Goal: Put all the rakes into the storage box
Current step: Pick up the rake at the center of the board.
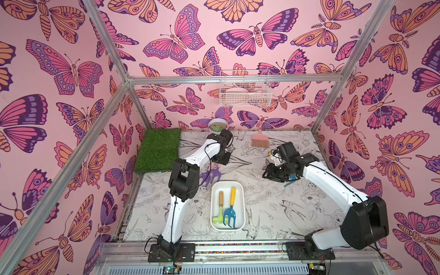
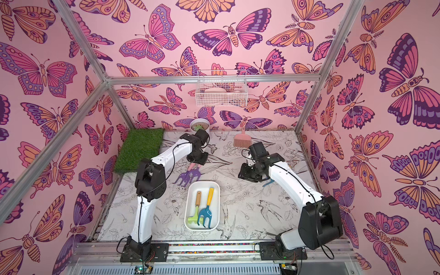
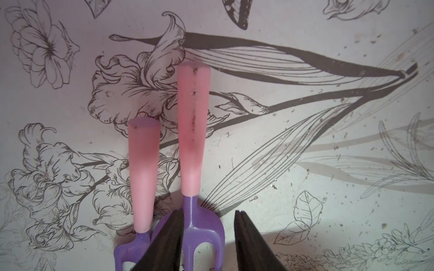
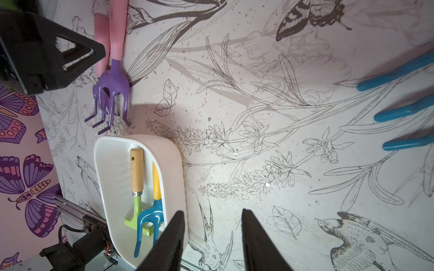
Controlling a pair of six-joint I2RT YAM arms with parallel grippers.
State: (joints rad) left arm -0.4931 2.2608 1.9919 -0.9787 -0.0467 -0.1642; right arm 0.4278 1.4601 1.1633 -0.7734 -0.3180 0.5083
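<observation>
Both top views: left arm (image 1: 202, 152) covers most of the pink handles of the purple tools (image 1: 210, 176); right arm (image 1: 316, 173) hides all but a tip of the blue tool (image 1: 293, 178). Wire basket (image 1: 245, 95) contents too small to tell.

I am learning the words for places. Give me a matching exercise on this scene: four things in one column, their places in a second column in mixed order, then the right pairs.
Things
1. green hand rake
2. pink hand brush
3. white wire basket
4. grass mat

Places
A. hanging on the back wall
B. covering the far corner of the table on the left arm's side
C. inside the storage box
D. lying on the printed table top, handle toward the back wall

Pairs: 1-C, 2-D, 3-A, 4-B
</observation>
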